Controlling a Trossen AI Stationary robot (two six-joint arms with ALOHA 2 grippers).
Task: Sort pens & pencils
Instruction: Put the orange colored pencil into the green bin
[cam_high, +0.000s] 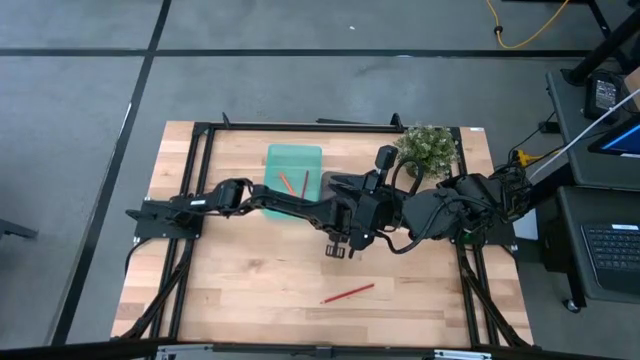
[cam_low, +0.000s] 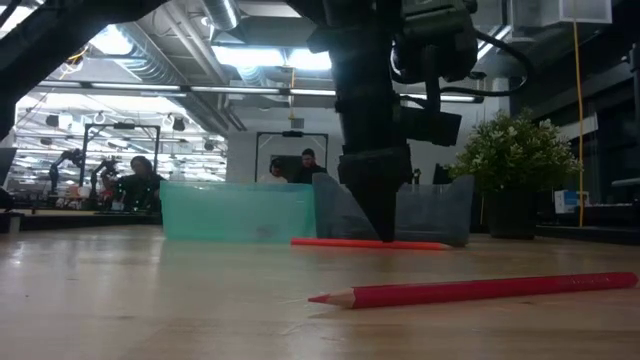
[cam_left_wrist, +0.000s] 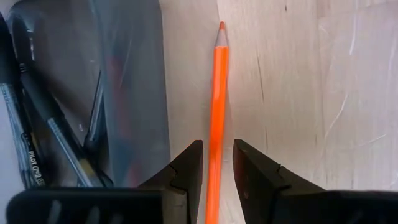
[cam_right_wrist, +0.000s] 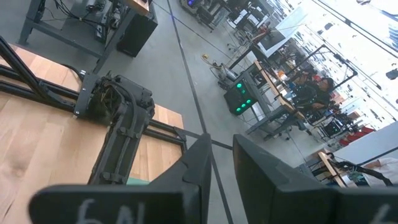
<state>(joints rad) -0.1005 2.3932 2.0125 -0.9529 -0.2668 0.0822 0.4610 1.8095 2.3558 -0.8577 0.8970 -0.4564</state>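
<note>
Orange pencil (cam_left_wrist: 217, 118) at frame centre sits between the left gripper (cam_left_wrist: 217, 168)'s parted jaws, unclamped; next, close and lift.

Pale wood worktop (cam_high: 250, 290) — planked, matt, faintly scratched. Beside the translucent teal plastic tray (cam_high: 293, 160), a smoky grey plastic tray (cam_left_wrist: 134, 93) — glossy.
</note>
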